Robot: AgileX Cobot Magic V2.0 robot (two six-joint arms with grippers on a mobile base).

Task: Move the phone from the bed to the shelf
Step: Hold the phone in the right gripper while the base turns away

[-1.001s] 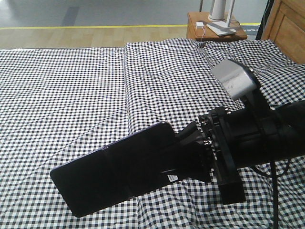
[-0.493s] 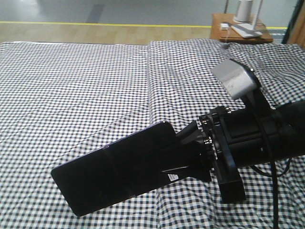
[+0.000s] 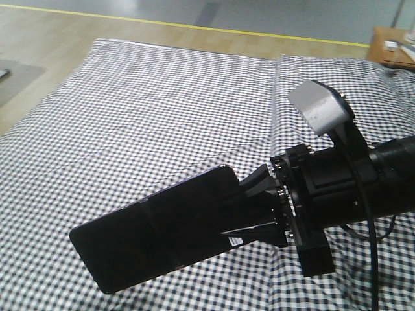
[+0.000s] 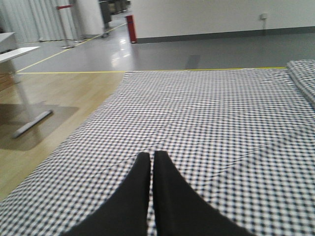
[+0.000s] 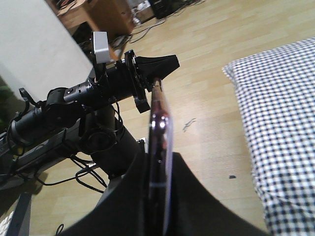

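A: Any txt legible on the phone point(image 3: 155, 236)?
B: Only a small white sticker point(image 3: 235, 240) at the end nearest the R end effector point(image 3: 249, 210). Print was too small to read.
A: Grip?
B: R end effector was clamped on the phone, one finger per face, most of the slab sticking out past the tips. It was held up off the bed point(image 3: 142, 110). Right wrist view showed it edge-on w/ a pinkish rim.
A: L side?
B: L end effector point(image 4: 151, 157) had its fingers pressed together, nothing btwn them.
A: Surroundings?
B: B&w check cloth lay below and beyond both. Silver cam housing point(image 3: 321, 107) sat just behind the R end effector. Far beyond it were a yellow floor line point(image 3: 194, 27) and a nightstand corner point(image 3: 394, 53). Ahead of the L one, past the bed, were a red post point(image 4: 130, 28) and a wall outlet point(image 4: 264, 16).
A: Anything in the way?
B: In the right wrist view, the L arm point(image 5: 93, 93) crossed just beyond the phone's far end, w/ cables point(image 5: 147, 29) on the wood floor behind.
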